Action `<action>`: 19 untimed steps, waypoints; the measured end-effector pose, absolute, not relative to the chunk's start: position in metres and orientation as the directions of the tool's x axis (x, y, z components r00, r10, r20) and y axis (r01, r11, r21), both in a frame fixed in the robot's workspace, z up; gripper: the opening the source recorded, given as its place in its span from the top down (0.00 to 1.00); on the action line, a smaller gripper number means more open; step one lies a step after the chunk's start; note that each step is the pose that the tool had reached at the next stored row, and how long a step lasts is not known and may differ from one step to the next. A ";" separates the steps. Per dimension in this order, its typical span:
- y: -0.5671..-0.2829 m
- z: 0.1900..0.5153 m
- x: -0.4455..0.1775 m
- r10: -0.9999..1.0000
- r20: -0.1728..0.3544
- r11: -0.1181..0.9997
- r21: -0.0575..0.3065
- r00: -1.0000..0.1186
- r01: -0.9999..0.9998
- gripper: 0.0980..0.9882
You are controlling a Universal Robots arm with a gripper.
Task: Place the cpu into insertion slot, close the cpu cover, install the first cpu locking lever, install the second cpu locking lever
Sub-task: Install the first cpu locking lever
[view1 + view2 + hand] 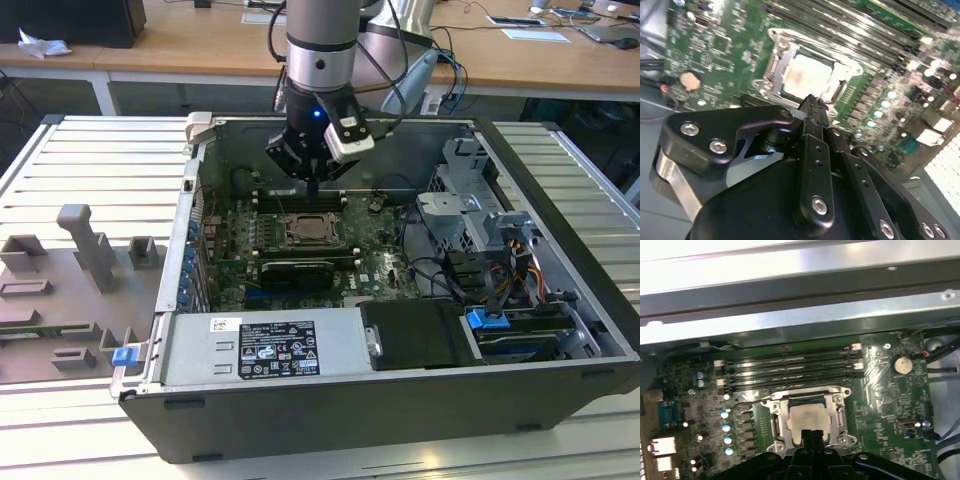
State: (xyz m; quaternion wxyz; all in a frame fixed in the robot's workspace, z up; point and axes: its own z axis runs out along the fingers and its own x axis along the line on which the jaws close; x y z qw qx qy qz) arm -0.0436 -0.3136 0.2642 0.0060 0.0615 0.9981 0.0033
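The cpu [807,420] [807,75], a pale silvery square, lies flat in the insertion slot [805,401] on the green board. The silver cpu cover [776,424] [774,65] lies flat around it like a frame. My gripper [811,432] [812,102] hovers just above the socket's near edge, its black fingers pressed together and holding nothing. In the exterior view the gripper [313,186] hangs over the socket [312,232] inside the open computer case. A thin lever rod runs along the cover's edge by the memory slots; I cannot tell whether it is latched.
Long black memory slots [792,371] run just beyond the socket. A black card [297,272] stands on the board's near side. Case walls [200,200] surround the board, with a power supply [262,348] in front and drive cages and cables [480,240] on the exterior view's right.
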 end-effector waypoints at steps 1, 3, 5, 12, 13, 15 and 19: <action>-0.314 0.264 -0.048 0.123 -0.012 0.992 0.008 -0.992 0.123 0.99; -0.314 0.264 -0.056 0.123 -0.012 0.992 0.010 -0.992 0.123 0.99; -0.314 0.264 -0.059 0.114 -0.011 0.993 0.012 -0.993 0.114 0.99; -0.313 0.261 -0.075 0.043 -0.011 0.999 0.013 -0.999 0.043 0.99; -0.312 0.261 -0.081 0.042 -0.011 0.999 0.013 -0.999 0.042 0.99; -0.312 0.260 -0.089 0.042 -0.011 0.999 0.015 -0.999 0.042 0.99; -0.310 0.260 -0.105 0.040 -0.011 0.999 0.018 -0.999 0.040 0.99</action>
